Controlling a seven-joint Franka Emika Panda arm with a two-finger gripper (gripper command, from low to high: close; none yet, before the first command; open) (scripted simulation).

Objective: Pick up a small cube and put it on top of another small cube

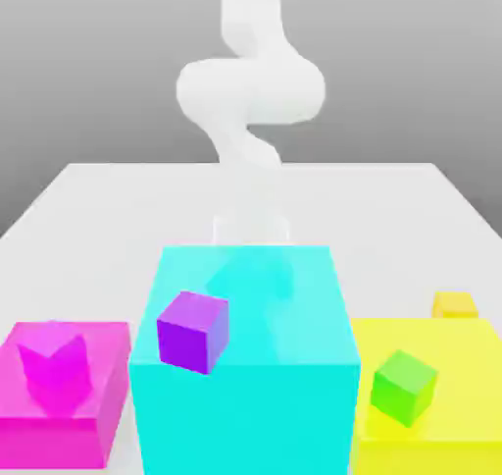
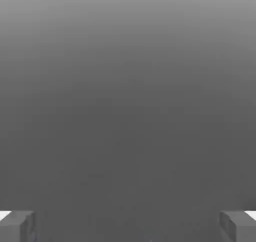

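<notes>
The small yellow-orange cube point(image 1: 454, 304) sits on the table behind the big yellow block point(image 1: 461, 365), at the exterior view's right. A purple cube point(image 1: 193, 331) rests tilted on the front left of the big cyan block point(image 1: 245, 395). A green cube point(image 1: 403, 387) lies on the yellow block. My white arm point(image 1: 250, 90) rises behind the cyan block, which hides its lower end. In the hand view my gripper point(image 2: 128, 226) is open, its two grey fingertips point(image 2: 17, 226) far apart over bare grey ground with nothing between them.
A flat magenta block point(image 1: 64, 404) stands at the exterior view's left with a magenta cube-like shape point(image 1: 54, 365) on it. The three big blocks line the front. The white table point(image 1: 118, 208) stretches behind them.
</notes>
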